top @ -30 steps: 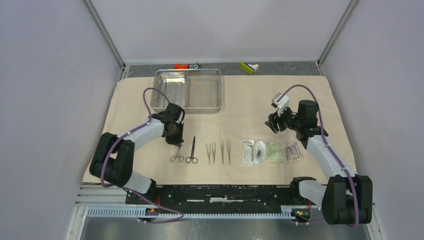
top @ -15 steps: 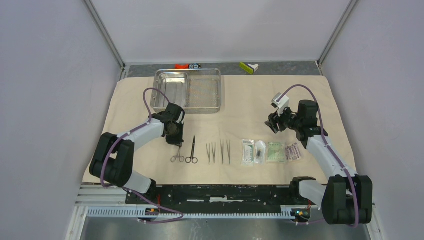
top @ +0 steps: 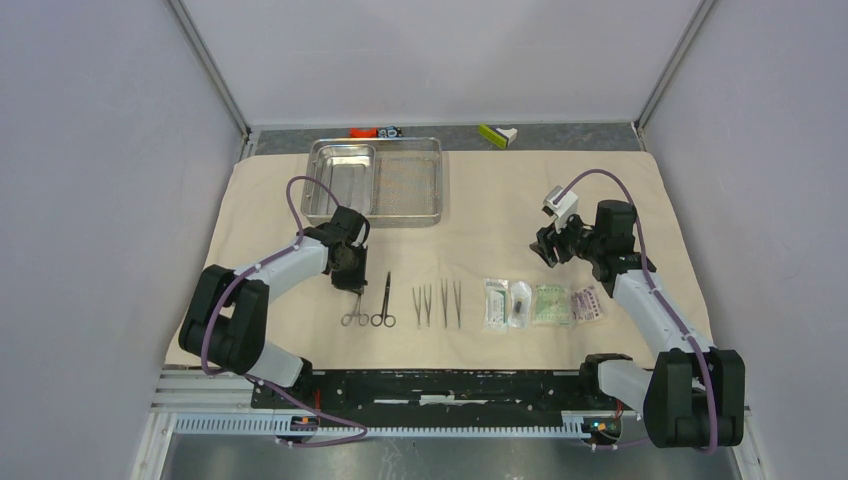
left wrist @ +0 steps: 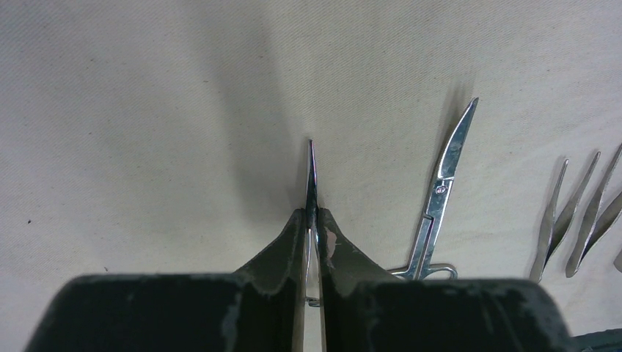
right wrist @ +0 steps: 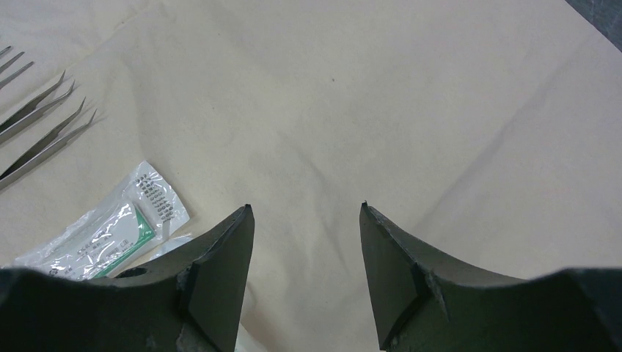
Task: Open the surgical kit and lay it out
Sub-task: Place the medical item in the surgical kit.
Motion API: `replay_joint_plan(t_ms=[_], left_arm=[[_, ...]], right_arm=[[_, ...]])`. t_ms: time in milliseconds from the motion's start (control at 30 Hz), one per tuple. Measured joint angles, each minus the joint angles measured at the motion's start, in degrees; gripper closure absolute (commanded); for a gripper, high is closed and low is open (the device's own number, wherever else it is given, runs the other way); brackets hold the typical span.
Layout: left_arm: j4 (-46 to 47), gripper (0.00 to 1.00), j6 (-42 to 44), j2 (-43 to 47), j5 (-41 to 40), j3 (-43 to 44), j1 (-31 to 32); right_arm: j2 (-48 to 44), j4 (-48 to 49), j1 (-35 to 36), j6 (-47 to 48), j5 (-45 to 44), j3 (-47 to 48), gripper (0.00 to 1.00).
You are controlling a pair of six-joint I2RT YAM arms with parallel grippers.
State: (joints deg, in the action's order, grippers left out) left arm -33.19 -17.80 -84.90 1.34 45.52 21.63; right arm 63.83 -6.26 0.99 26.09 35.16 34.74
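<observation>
From my station I see the beige cloth wrap (top: pixel 500 200) spread flat over the bench (top: pixel 570 138), with everything of the kit resting on it. At the left, the left arm (top: pixel 290 265) reaches in toward the front row, and its jaws are clenched on the thin forceps (left wrist: pixel 311 172), blade tip poking out ahead of them and ring handles trailing toward me. Whether the forceps are lifted clear of the cloth, I cannot tell. Behind the arm, at the far edge of the cloth, sits the steel tray (top: pixel 372 142). Just beside the forceps lie the scissors (top: pixel 384 300), roughly parallel to them, then the tweezers (top: pixel 423 305) in a short row, points away from me. Next come the four sealed packets (top: pixel 540 303), side by side and touching or nearly so. At the right, the right arm (top: pixel 640 290) holds its jaws released, wide apart and grasping nothing, over bare cloth just beyond the packets. Off the cloth, on the far strip of bench, are some small orange and black pieces (top: pixel 375 131) and a yellow-green and white object (top: pixel 497 134).
</observation>
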Motion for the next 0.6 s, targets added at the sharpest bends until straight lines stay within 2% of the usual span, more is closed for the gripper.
replay_joint_plan(t_ms=[267,600], left_arm=[[-0.9,0.87,0.0,0.07,-0.02,0.04,0.0],[-0.87,0.79,0.0,0.2,-0.59,0.04,0.0]], right_arm=[[0.0,-0.11,0.0,0.2,0.26,0.0,0.38],[0.02,-0.26,0.0,0.22,0.81,0.0,0.38]])
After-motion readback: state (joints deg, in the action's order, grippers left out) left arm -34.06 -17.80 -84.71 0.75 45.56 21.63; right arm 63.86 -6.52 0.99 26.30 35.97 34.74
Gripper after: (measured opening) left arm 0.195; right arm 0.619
